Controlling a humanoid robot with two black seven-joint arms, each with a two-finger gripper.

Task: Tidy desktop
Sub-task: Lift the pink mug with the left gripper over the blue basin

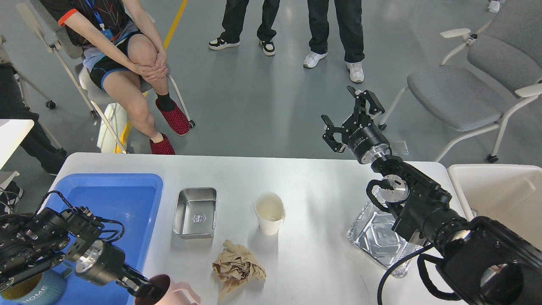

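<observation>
Head view: left gripper (pixel 146 290) grips the rim of a pink mug (pixel 169 292) at the desktop's (pixel 313 186) near edge; farther out lie crumpled paper (pixel 238 267), cup (pixel 269 213), steel tin (pixel 195 212); right gripper (pixel 348 114) hangs spread beyond the far edge.

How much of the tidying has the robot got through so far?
Little looks done: only a teal mug sits in the blue tray. The left hand grips a pink cup. Left on the desktop: steel tin, paper cup, crumpled paper, foil tray. The right hand is open, idle.
</observation>
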